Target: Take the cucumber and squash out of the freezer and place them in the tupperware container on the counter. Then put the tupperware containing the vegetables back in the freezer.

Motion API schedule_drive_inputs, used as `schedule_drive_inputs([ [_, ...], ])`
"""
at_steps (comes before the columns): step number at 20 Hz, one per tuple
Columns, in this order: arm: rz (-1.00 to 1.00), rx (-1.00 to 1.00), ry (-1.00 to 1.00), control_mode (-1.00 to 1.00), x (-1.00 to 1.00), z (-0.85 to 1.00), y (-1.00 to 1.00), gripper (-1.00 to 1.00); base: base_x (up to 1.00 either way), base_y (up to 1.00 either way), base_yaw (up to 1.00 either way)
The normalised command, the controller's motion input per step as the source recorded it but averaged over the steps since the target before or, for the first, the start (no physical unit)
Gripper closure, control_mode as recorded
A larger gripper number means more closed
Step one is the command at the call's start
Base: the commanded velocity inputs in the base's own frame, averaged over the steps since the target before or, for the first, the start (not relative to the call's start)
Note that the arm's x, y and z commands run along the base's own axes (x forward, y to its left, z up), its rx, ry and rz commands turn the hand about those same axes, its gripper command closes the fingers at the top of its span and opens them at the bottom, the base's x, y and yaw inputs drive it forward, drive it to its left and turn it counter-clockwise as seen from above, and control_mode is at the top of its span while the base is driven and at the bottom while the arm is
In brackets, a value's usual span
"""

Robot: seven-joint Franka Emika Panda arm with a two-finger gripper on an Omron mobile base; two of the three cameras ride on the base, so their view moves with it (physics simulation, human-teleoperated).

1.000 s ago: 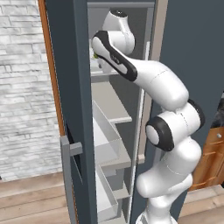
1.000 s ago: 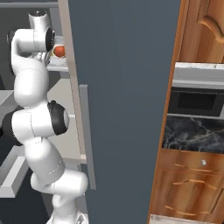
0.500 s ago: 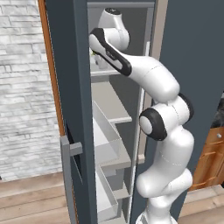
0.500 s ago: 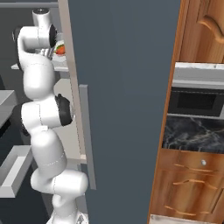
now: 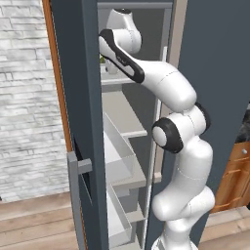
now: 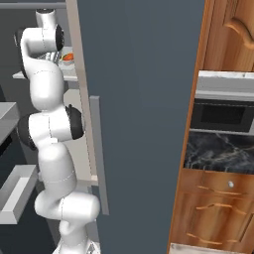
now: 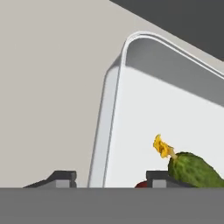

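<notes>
Gripper (image 7: 109,177) w/ fingers apart astride tupperware container (image 7: 105,131) rim on freezer (image 5: 78,97) shelf, nothing clamped, cucumber (image 7: 194,170) inside tray just beside one fingertip, squash (image 6: 68,56) nearby

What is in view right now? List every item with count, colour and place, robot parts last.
freezer: one, dark slate-grey, door open
shelves: several, light grey, inside the freezer
bins: two, clear, lower freezer
tupperware container: one, whitish-grey, on an upper freezer shelf
cucumber: one, dark green, in the container
squash: one, orange, in the container
microwave: one, grey, right of the freezer
counter: one, black marble, below the microwave
cabinets: orange-brown wood, under the counter
brick wall: white, left of the freezer
arm: one, white, reaching to the upper shelf
tool: one, open, straddling the container's rim
</notes>
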Motion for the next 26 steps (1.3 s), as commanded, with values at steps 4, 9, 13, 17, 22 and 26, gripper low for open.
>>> schedule_drive_inputs([
  [4, 0.0, 0.0, -0.15, -1.0, -0.1, 0.0, 0.0, -1.0, 0.0, 0.0, 0.0],
  [9, -0.01, 0.0, -0.18, -1.0, -0.91, 0.05, -0.01, -1.0, 0.0, 0.0, 0.0],
  [13, 0.0, 0.0, -0.2, -1.0, -1.0, 0.25, -0.05, -1.0, 0.0, 0.0, 0.0],
  [17, 0.0, 0.0, -0.23, -1.0, -1.0, 0.4, -0.21, -1.0, 0.0, 0.0, 0.0],
  [22, 0.0, 0.02, -0.25, -1.0, -1.0, 0.47, -0.28, -1.0, 0.0, 0.0, 0.0],
  [26, 0.0, 0.05, -0.21, -1.0, -1.0, 0.62, -0.28, -1.0, 0.0, 0.0, 0.0],
])
